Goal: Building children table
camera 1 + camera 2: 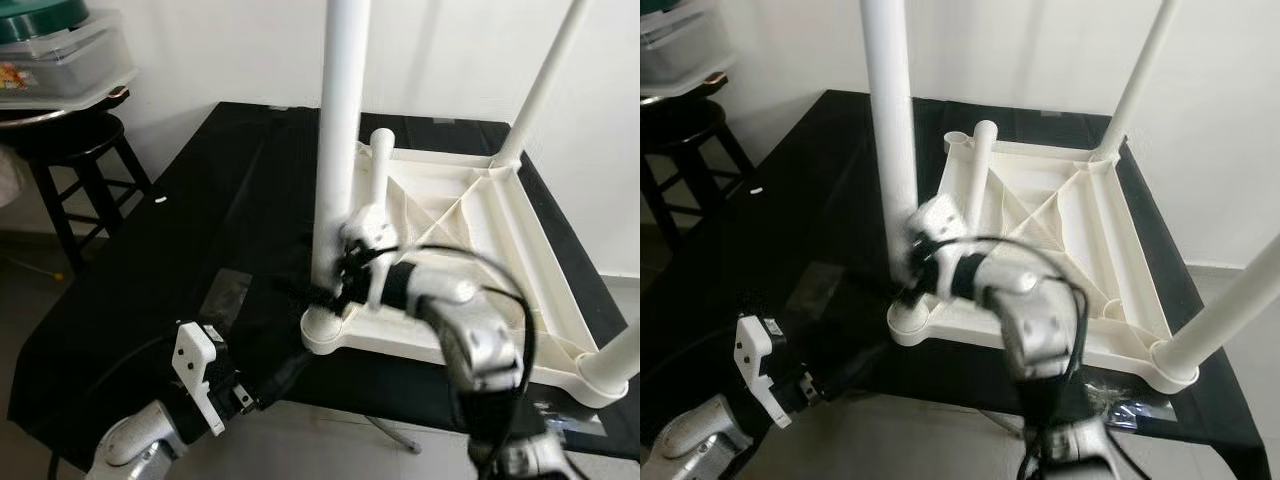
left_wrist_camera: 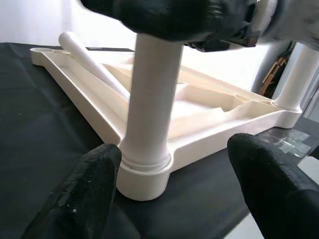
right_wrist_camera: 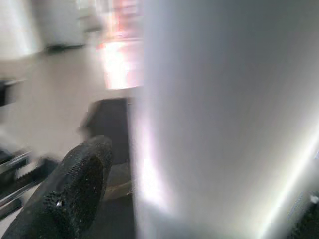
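Clearly the right gripper [image 1: 335, 285] is open round the near-left leg [image 1: 340, 130] of the upturned white table [image 1: 470, 215], which lies on a black-covered counter [image 1: 150, 270] toward its right edge. At the front edge, the left gripper [image 2: 172, 184] hangs spread apart facing that leg's socket [image 2: 144, 174].

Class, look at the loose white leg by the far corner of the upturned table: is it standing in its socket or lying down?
Lying down. The loose leg rests tilted across the upturned tabletop, beside the empty corner socket.
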Robot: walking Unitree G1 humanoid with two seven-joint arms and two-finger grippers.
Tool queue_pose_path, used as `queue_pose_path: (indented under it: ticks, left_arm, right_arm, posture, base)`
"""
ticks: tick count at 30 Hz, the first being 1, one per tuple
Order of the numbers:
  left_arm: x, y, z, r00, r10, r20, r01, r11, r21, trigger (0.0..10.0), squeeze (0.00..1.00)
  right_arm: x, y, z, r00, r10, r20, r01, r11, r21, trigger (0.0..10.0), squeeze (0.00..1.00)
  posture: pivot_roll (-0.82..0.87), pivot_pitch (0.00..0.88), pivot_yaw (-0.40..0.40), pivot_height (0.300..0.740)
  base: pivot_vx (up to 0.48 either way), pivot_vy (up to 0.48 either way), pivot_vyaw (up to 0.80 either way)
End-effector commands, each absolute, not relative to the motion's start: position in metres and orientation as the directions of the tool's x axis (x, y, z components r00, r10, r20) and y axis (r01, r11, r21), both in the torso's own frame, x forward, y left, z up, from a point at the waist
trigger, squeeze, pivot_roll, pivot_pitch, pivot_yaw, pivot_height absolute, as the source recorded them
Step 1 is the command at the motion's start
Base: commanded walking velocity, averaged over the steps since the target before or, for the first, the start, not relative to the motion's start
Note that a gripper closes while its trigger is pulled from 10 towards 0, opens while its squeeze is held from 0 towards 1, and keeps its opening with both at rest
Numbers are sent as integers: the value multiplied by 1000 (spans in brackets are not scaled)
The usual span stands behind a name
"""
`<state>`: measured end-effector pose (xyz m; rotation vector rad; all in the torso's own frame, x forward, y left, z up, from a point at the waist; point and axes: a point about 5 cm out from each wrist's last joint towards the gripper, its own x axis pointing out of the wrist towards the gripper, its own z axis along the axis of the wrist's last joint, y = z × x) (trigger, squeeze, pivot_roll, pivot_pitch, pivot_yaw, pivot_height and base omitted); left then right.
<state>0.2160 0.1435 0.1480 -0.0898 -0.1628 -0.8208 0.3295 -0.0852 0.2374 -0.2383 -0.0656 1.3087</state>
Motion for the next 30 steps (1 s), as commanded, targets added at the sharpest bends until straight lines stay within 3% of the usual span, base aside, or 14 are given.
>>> queue_pose_path:
  ticks: [1, 2, 5, 8, 9, 21, 26, 27, 29, 30]
  left_arm:
    - [213, 143, 146, 670, -724, 167, 736, 677, -16, 10000, 0]
    - [212, 142, 146, 669, -725, 166, 737, 676, -17, 10000, 0]
    - [210, 142, 146, 667, -726, 165, 738, 674, -19, 10000, 0]
    - [210, 143, 146, 668, -725, 165, 738, 675, -21, 10000, 0]
    - [209, 143, 147, 669, -724, 165, 737, 676, -22, 10000, 0]
    - [207, 143, 147, 674, -720, 167, 733, 680, -26, 10000, 0]
    - [207, 142, 146, 672, -722, 166, 735, 678, -27, 10000, 0]
    - [208, 141, 146, 672, -721, 168, 735, 678, -28, 10000, 0]
    - [208, 141, 146, 672, -721, 168, 735, 678, -28, 10000, 0]
    - [208, 141, 146, 672, -721, 169, 734, 678, -28, 10000, 0]
  right_arm:
    - [328, -84, 236, 176, 979, -102, -965, 152, -212, 10000, 0]
    - [331, -86, 237, 122, 984, -132, -973, 93, -210, 10000, 0]
    - [340, -87, 240, 67, 986, -156, -985, 40, -170, 10000, 0]
    - [346, -86, 240, 62, 987, -149, -990, 42, -133, 10000, 0]
    - [351, -87, 239, 49, 988, -149, -994, 33, -104, 0, 0]
    - [358, -92, 239, 16, 992, -127, -996, 4, -94, 0, 0]
    - [358, -101, 241, 90, 989, -116, -985, 71, -156, 0, 0]
    - [359, -108, 241, 253, 965, -72, -953, 235, -192, 0, 0]
    - [359, -108, 241, 253, 965, -72, -953, 235, -192, 0, 0]
    - [359, -111, 241, 334, 942, -39, -926, 321, -197, 0, 0]
  posture:
    - [28, 128, -49, 740]
    - [32, 129, -49, 740]
    - [35, 132, -51, 740]
    - [37, 134, -53, 740]
    - [39, 135, -55, 740]
    - [38, 139, -58, 740]
    - [27, 131, -60, 740]
    - [13, 132, -69, 740]
    - [13, 132, -69, 740]
    - [13, 132, -69, 740]
  base:
    - [0, 0, 0]
    - [0, 0, 0]
    - [0, 0, 0]
    - [0, 0, 0]
    - [0, 0, 0]
    - [0, 0, 0]
    - [0, 0, 0]
    - [0, 0, 0]
    - [0, 0, 0]
    - [0, 0, 0]
